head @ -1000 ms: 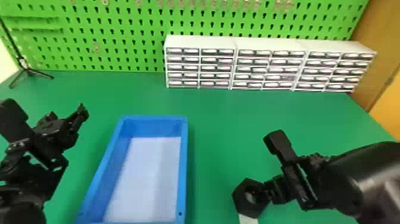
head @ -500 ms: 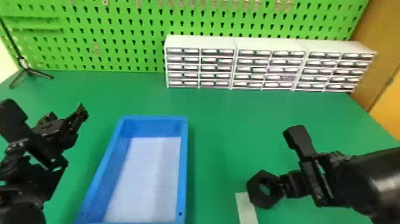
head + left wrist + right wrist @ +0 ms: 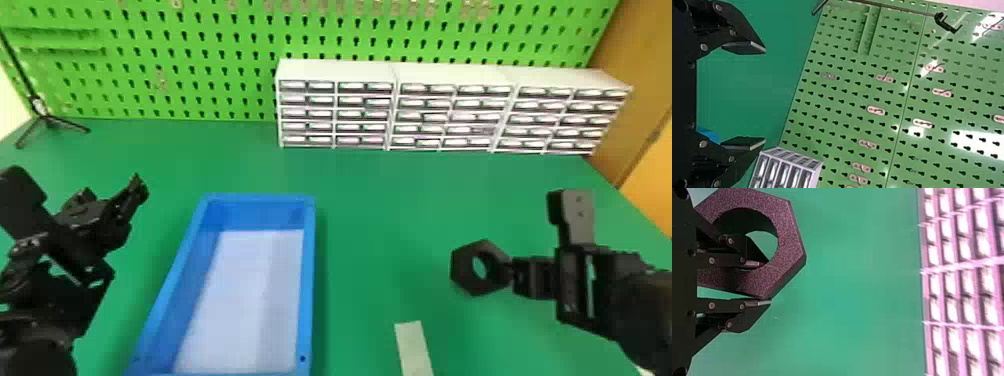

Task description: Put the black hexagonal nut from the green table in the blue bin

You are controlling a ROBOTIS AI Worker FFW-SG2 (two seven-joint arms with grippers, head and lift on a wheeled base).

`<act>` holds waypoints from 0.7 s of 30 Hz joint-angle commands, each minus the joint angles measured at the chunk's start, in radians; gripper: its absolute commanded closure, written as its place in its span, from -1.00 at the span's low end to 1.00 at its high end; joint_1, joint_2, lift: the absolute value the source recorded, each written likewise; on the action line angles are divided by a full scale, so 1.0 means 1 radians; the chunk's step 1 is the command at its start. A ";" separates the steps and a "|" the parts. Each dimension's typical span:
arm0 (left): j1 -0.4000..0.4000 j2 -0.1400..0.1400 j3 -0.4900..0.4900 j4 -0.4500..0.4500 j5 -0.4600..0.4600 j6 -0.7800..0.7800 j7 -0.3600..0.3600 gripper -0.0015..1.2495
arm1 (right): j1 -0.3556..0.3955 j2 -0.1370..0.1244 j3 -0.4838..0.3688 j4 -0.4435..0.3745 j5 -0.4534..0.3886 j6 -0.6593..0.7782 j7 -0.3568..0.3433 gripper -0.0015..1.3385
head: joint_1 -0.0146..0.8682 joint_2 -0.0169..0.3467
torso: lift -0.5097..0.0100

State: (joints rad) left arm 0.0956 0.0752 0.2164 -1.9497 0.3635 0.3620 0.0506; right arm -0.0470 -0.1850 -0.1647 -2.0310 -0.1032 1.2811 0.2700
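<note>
The nut (image 3: 461,274) is pinched by one wall of its ring in the right hand (image 3: 768,282), held over the desk (image 3: 380,225), well right of the blue bin (image 3: 309,285). A leftward carry seems needed. The left hand (image 3: 765,96), nearer the bin, is spread and empty.

Nut (image 3: 789,239) matt, grainy; bin (image 3: 308,260) smooth plastic; pegboard (image 3: 897,94) glossy; tabletop (image 3: 390,210) smooth, mostly matt.
</note>
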 commanded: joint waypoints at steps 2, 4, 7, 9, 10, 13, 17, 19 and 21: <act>-0.004 0.000 -0.005 0.003 0.000 0.000 0.000 -0.30 | -0.004 0.041 -0.027 0.000 0.050 -0.114 0.000 0.38 | 0.60 -0.86 | 0.59; -0.007 0.000 -0.009 0.008 0.000 0.000 0.000 -0.30 | -0.002 0.052 -0.036 0.000 0.057 -0.164 0.000 0.38 | 0.60 -0.86 | 0.59; -0.011 0.000 -0.015 0.014 0.000 0.000 0.000 -0.30 | 0.003 0.073 -0.049 0.002 0.069 -0.259 0.000 0.38 | 0.60 -0.86 | 0.59; -0.017 0.000 -0.022 0.018 0.002 0.000 0.000 -0.30 | 0.009 0.096 -0.062 0.003 0.080 -0.344 0.000 0.38 | 0.60 -0.86 | 0.59; -0.020 0.000 -0.025 0.021 0.002 0.000 0.000 -0.30 | 0.013 0.105 -0.069 0.006 0.083 -0.385 0.000 0.38 | 0.60 -0.86 | 0.59; -0.036 0.000 -0.038 0.032 0.008 -0.002 0.000 -0.30 | 0.018 0.130 -0.084 0.021 0.073 -0.506 0.000 0.38 | 0.60 -0.86 | 0.59; -0.053 0.000 -0.061 0.048 0.006 -0.021 0.000 -0.30 | 0.003 0.139 -0.078 0.046 0.046 -0.612 0.000 0.38 | 0.60 -0.86 | 0.59; -0.059 0.000 -0.068 0.054 0.006 -0.026 0.000 -0.30 | -0.004 0.139 -0.058 0.060 0.040 -0.667 -0.002 0.38 | 0.60 -0.86 | 0.59; -0.063 0.000 -0.072 0.060 0.006 -0.032 0.000 -0.30 | -0.007 0.140 -0.039 0.072 0.033 -0.723 -0.002 0.38 | 0.60 -0.86 | 0.59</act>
State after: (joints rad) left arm 0.0434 0.0752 0.1563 -1.9027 0.3698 0.3425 0.0506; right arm -0.0440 -0.0477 -0.2360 -1.9835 -0.0553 0.6653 0.2685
